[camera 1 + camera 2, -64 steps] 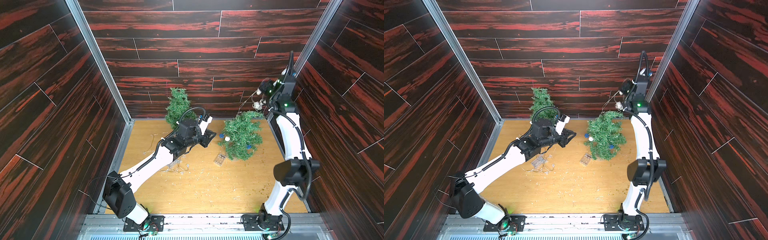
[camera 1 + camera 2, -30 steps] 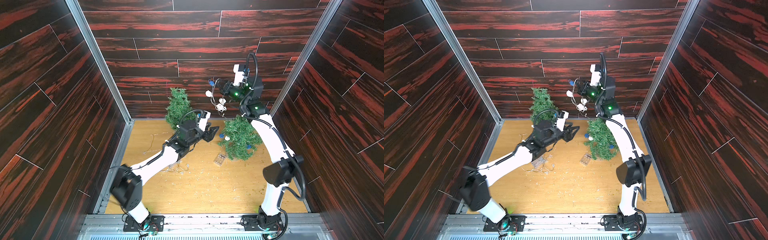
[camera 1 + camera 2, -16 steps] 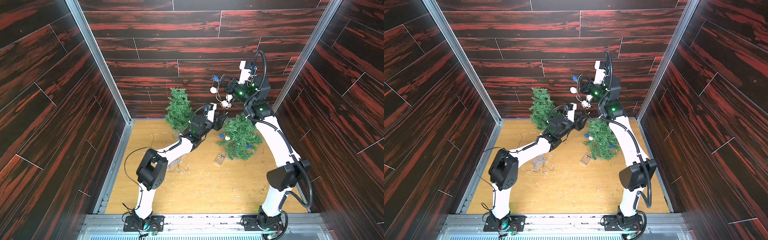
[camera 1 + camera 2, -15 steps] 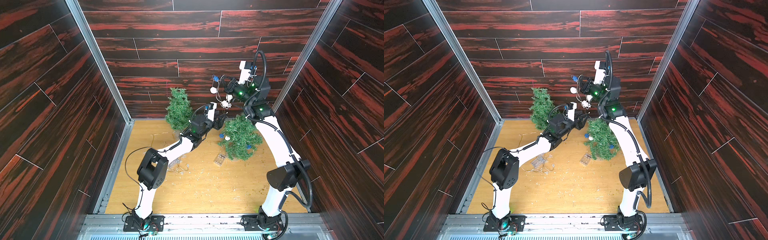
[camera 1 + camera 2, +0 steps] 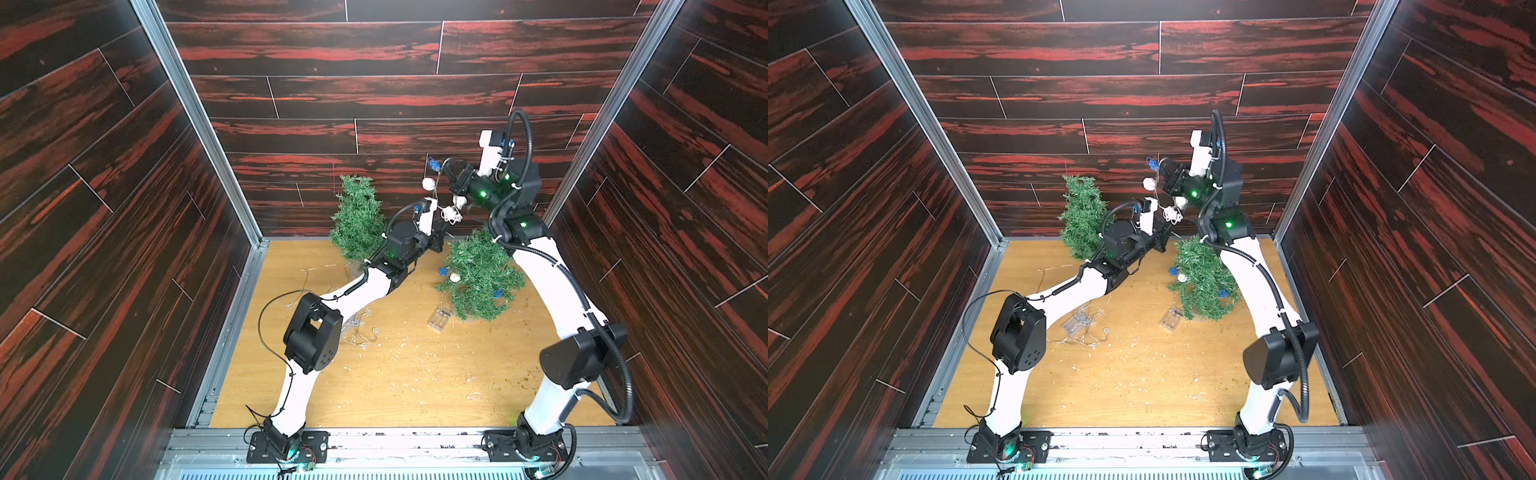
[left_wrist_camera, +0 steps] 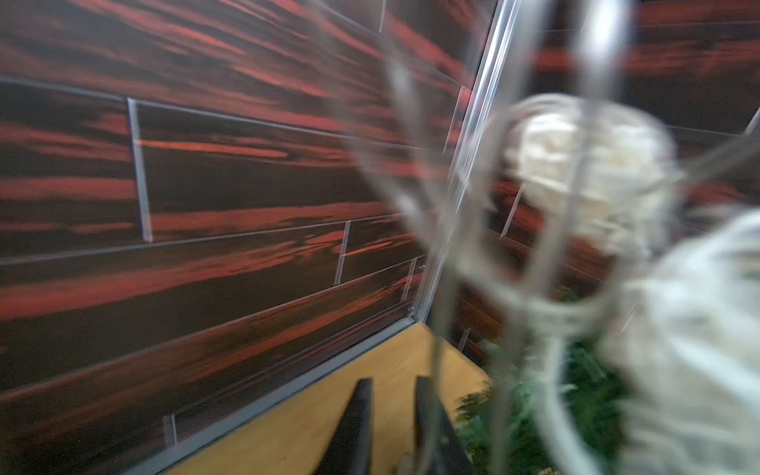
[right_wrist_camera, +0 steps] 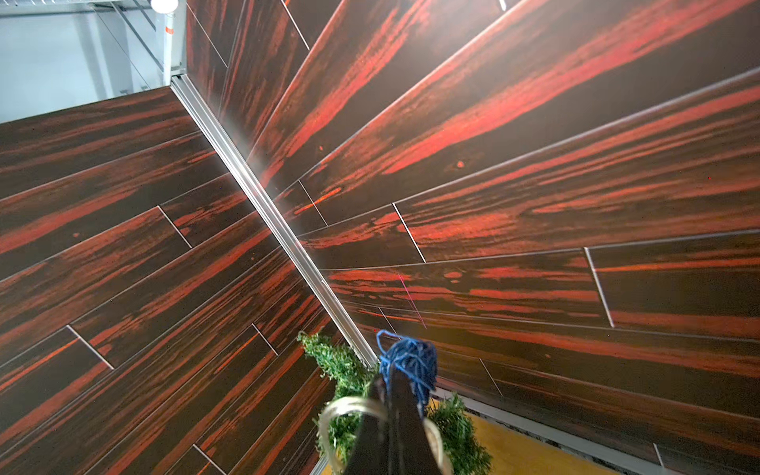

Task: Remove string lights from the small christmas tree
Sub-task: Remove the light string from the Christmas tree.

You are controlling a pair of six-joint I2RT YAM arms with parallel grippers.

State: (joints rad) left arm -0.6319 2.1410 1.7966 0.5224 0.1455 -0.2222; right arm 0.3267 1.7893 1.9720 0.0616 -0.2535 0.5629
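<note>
Two small green artificial trees on the pale wooden tabletop (image 5: 415,374): upright tree (image 5: 357,220) against the back wall, tipped-over tree (image 5: 478,276) leaning right of centre. Up high near the back wall, right gripper (image 7: 390,390), black fingers pressed together on the thin pale wire strand with blue and white woven balls (image 5: 451,214). Shows one blue ball (image 7: 409,360) right at those fingertips in the right wrist view, pale wire looped around them. Hangs below in a white tangle, just above the left gripper (image 5: 441,241). More blue and white balls (image 5: 456,277) lodged among the tipped-over tree's branches. In the blurred left wrist view, left fingers (image 6: 362,423) nearly together with a narrow gap, wire passing close beside one; pinched or not, cannot tell. Beside the left arm, heaped on the wood: second thin pale strand with small silvery beads (image 5: 1096,332), touching its clear plastic battery box (image 5: 1073,324). Just beside the tipped-over tree, flat on the table: another clear battery box (image 5: 439,319).
</note>
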